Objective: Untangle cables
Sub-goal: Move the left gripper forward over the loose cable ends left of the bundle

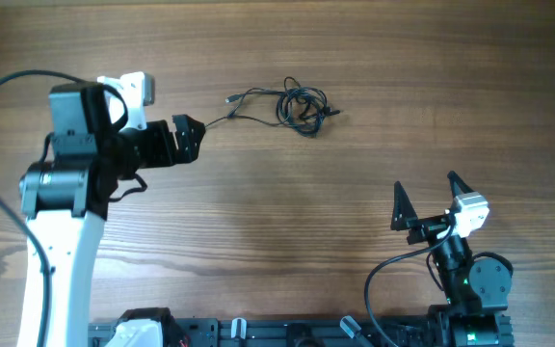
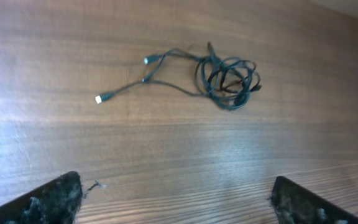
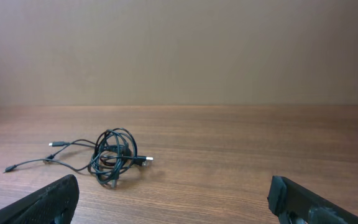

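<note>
While the right gripper (image 1: 425, 183) waits nearest the base, jaws spread wide and empty, the left gripper (image 1: 198, 140) hovers farther out over the table (image 1: 277, 231), also wide, gripping nothing. Beyond it the cables (image 1: 302, 106) lie bunched on the wood, plug-tipped ends trailing toward that left gripper.

Overhead looks straight down; both low wrist views share the cables (image 2: 227, 81).
</note>
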